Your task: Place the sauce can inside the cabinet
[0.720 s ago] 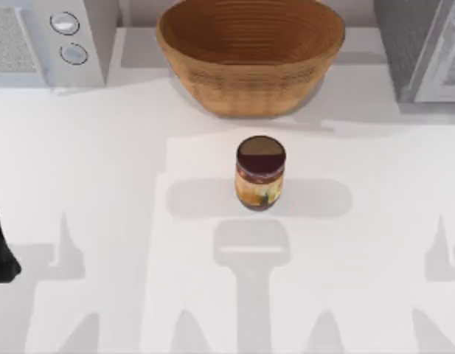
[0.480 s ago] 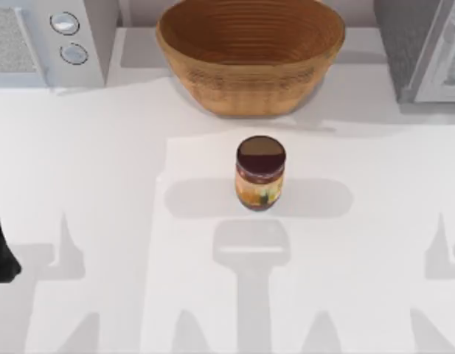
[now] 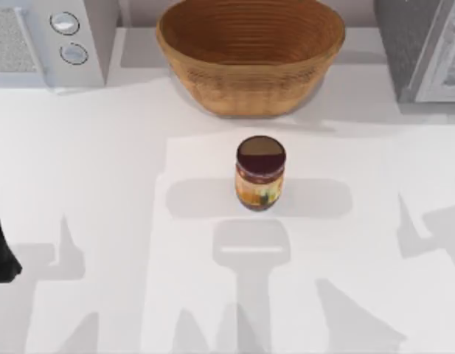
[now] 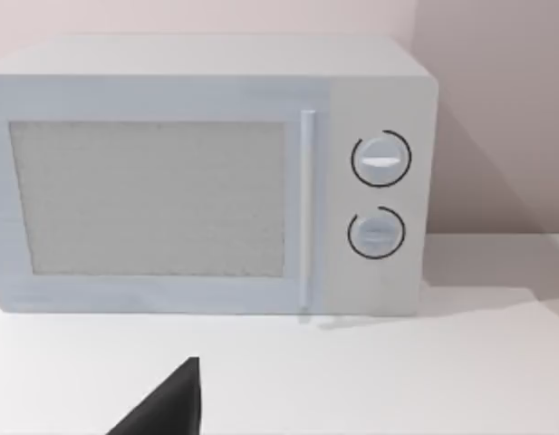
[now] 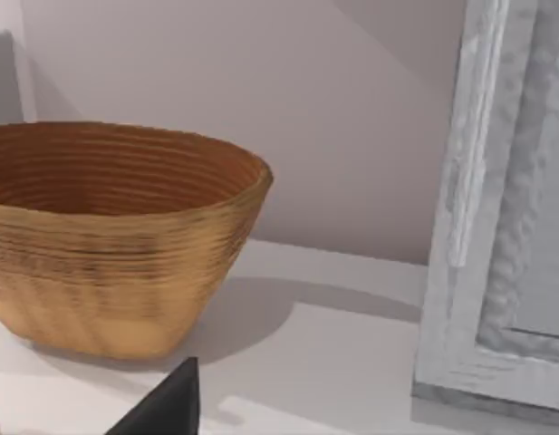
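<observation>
The sauce can [image 3: 260,174] stood upright mid-table [image 3: 102,147], just in front of the woven basket [image 3: 249,55]; the cabinet [image 3: 426,48] sat at the far right. I cannot tell how either arm's jaws stood.

On the table [image 3: 102,169], the shadows at the right side have shifted and slanted since a moment ago, so my right arm has begun moving.
</observation>
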